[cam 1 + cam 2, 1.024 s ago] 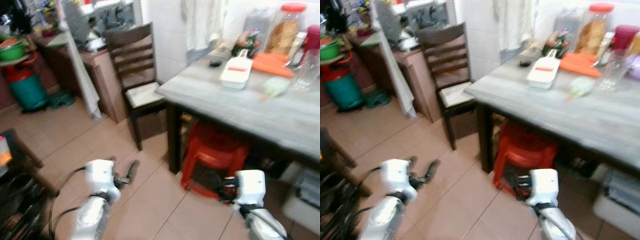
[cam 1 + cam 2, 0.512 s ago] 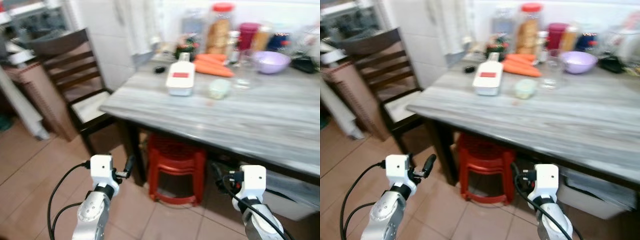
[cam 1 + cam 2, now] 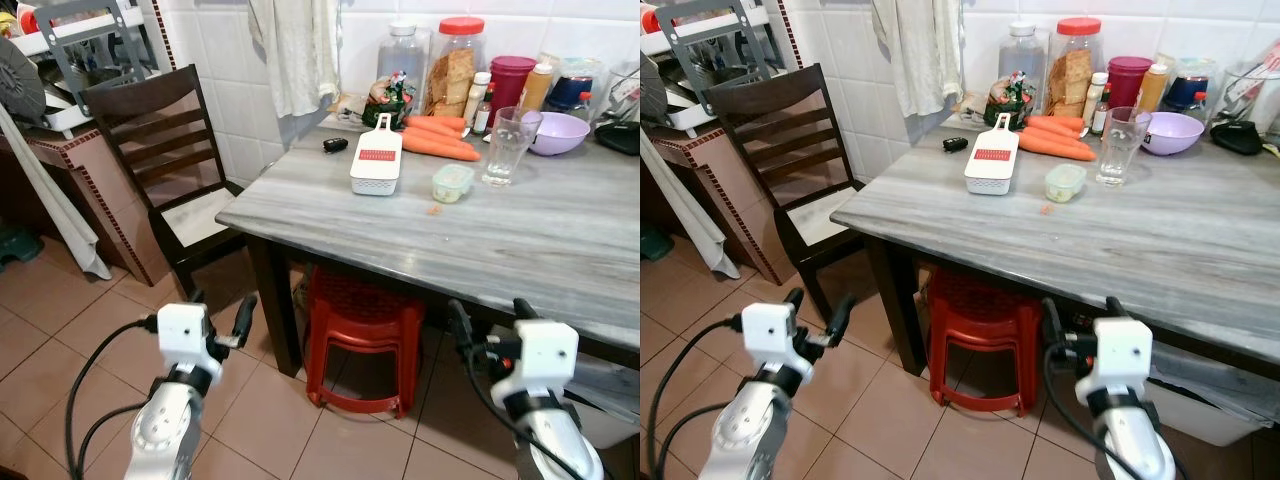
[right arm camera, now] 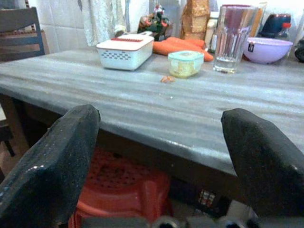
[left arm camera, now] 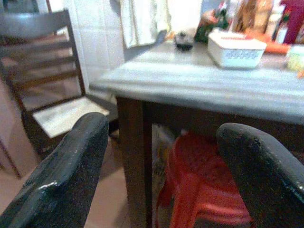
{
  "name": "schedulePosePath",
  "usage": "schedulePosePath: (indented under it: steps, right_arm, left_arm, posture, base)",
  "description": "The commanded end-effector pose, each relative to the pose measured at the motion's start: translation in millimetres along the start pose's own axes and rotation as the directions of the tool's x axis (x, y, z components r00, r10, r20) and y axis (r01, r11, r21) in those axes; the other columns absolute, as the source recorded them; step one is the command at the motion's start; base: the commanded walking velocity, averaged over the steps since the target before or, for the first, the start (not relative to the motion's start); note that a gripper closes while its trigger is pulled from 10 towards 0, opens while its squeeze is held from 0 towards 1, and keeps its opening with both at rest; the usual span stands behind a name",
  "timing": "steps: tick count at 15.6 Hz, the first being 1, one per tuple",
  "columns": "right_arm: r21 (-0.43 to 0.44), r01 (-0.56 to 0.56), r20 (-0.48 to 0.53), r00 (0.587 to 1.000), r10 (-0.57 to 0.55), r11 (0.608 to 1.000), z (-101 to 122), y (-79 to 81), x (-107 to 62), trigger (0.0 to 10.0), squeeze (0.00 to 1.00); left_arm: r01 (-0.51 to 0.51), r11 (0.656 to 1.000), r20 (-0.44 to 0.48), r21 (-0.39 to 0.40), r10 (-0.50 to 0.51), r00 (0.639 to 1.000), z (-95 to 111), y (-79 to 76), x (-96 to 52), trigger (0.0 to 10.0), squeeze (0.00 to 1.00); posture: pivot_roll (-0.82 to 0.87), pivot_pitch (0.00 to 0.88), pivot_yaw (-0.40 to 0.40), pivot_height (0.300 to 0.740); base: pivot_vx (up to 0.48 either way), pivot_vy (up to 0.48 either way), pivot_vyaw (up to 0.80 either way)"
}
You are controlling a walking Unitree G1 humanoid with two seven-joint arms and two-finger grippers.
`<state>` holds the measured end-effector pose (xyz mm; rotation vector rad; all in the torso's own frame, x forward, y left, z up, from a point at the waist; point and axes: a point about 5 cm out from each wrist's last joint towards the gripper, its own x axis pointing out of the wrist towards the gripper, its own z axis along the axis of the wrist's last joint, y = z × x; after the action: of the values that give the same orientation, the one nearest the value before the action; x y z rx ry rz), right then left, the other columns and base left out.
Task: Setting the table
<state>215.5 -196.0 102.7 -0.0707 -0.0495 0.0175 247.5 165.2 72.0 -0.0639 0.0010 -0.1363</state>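
With both my left gripper [image 3: 218, 322] and right gripper [image 3: 482, 328] spread empty in front of the table [image 3: 560, 250] edge, reaching in too low could strike it, jolting the far glass [image 3: 506, 146].

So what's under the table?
Under the table stands a red stool, beside the dark leg. Further right, a pale bin shows partly; the tabletop hides whatever lies deeper.

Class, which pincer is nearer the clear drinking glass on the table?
Right. The right pincer sits in front of the table edge nearest the clear drinking glass; the left pincer hangs beyond the table's corner.
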Motion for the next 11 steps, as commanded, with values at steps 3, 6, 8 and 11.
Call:
schedulePosePath:
  steps: [3, 6, 8, 11]
  right_arm:
    - [0.009, 0.012, -0.022, 1.0, -0.012, 1.0, -2.1, -0.3, 0.6, 10.0, 0.0]
    - [0.024, 0.003, -0.029, 1.0, -0.002, 1.0, -3.0, 3.2, 4.3, 10.0, 0.0]
    - [0.053, -0.004, -0.035, 0.999, 0.006, 0.999, -4.2, 4.7, 4.7, 10.0, 0.0]
    - [0.055, -0.012, -0.034, 0.999, 0.014, 0.998, -5.6, 6.3, 4.1, 10.0, 0.0]
  left_arm:
    - [-0.013, 1.0, -0.053, 0.014, 0.013, 0.998, -5.7, 3.1, -2.0, 10.0, 0.0]
    - [-0.022, 1.0, -0.065, 0.018, 0.023, 0.998, -6.8, 3.0, -0.6, 10.0, 0.0]
    - [-0.028, 0.999, -0.074, 0.022, 0.029, 0.997, -7.6, 4.2, -0.2, 10.0, 0.0]
    - [-0.031, 0.999, -0.075, 0.023, 0.033, 0.997, -7.5, 4.4, -0.3, 10.0, 0.0]
  posture:
    - [-0.03, 0.0, 0.069, 0.74]
    - [-0.03, 0.0, 0.066, 0.74]
    - [-0.02, 0.0, 0.065, 0.74]
    - [-0.02, 0.0, 0.068, 0.74]
  base:
    - [0.0, 0.0, 0.0]
    - [-0.263, 0.0, -0.8]
    - [-0.304, 0.0, -0.65]
    - [-0.305, 0.0, 0.0]
